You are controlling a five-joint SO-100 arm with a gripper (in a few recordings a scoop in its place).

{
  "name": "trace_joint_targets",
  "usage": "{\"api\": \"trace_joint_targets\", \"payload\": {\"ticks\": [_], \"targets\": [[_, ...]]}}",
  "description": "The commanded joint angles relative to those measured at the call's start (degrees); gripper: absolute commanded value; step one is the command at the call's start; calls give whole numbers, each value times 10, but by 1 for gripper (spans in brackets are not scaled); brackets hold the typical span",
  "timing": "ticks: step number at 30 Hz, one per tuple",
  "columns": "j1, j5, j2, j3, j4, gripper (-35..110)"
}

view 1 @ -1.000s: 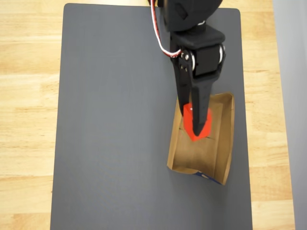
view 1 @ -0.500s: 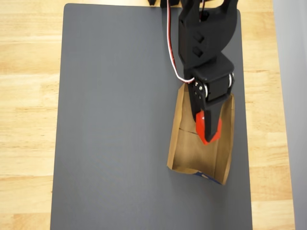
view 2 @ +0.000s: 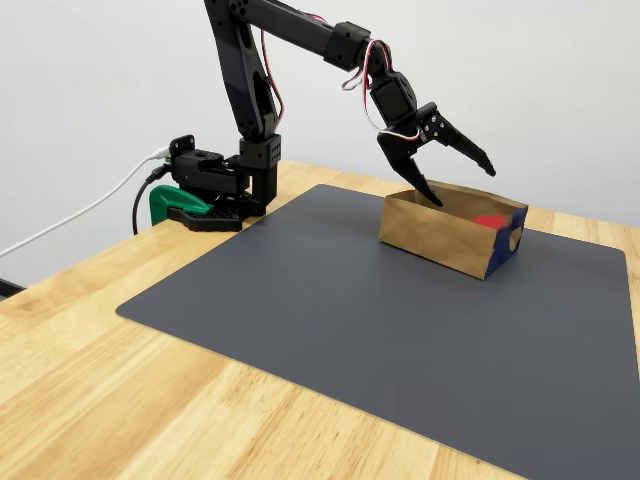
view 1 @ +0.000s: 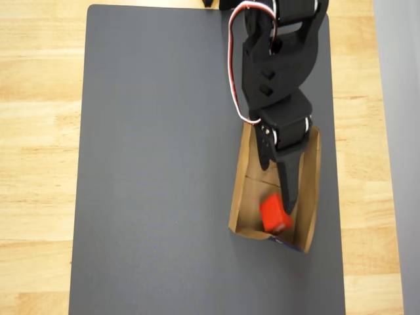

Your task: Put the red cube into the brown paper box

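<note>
Inside the brown paper box (view 1: pixel 244 197), close to its near end wall in the overhead view, is the red cube (view 1: pixel 274 214), tilted so that one corner points toward the box's right-hand wall. In the fixed view the red cube (view 2: pixel 489 220) shows as a patch of red over the box's (view 2: pixel 435 235) front wall, near the end that carries the blue print (view 2: pixel 503 245). The cube is free of the claw: nothing grips it, and it is still tumbling into the box.

The gripper (view 1: pixel 283 184) hangs over the middle of the box, its fingers spread apart. In the overhead view one dark fingertip (view 1: pixel 289 200) reaches down to just beside the cube's upper right edge; whether it touches cannot be told. In the fixed view the gripper (view 2: pixel 455 178) stands wide apart, one finger dipping to the box's far rim and the other (view 2: pixel 470 152) pointing out above the box, clear of the cube.

The box sits on a dark grey mat (view 1: pixel 164 164), toward its right edge in the overhead view. The mat lies on a pale wooden table (view 2: pixel 90 320). The black arm (view 2: pixel 290 35) rises from a base held by a green clamp (view 2: pixel 175 205) at the table's far left in the fixed view.
</note>
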Motion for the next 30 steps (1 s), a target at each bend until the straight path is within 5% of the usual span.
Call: {"api": "trace_joint_targets", "payload": {"ticks": [1,8,14,30], "targets": [[4,-14,51,1,32,39],[51,-3,237,71,62,30],[114,-11,534,211,76,0],[195,33,744,273,192,0]]}}
